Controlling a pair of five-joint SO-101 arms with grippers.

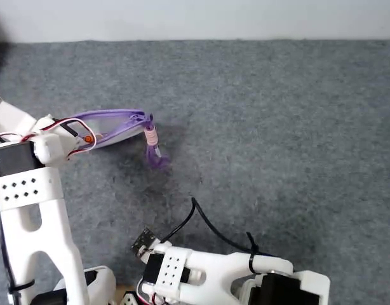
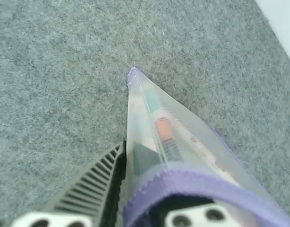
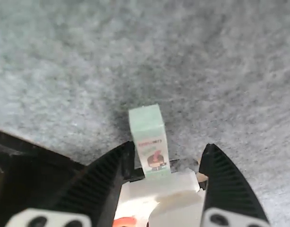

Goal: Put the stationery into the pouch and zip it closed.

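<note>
Left claw (image 2: 135, 163) grips the pouch (image 2: 197, 182) holding stationery (image 2: 164, 130); right claw (image 3: 168, 147) stands open, a green eraser (image 3: 146, 125) between its fingers.

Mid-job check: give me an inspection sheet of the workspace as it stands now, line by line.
Surface: grey felt-like mat, flat.
Job's things: purple see-through pouch with pens inside, held by one end; its tassel pull hangs at the other end; zip state cannot be told. A small green block, eraser-like, is outside the pouch.
Clutter: nothing seen.
Grippers: left gripper shut on the pouch; right gripper open, fingers either side of the green block.
Cables: black cable loops over the mat beside the right arm; thin wires on the left arm.
Surroundings: white wall along the far edge.
</note>
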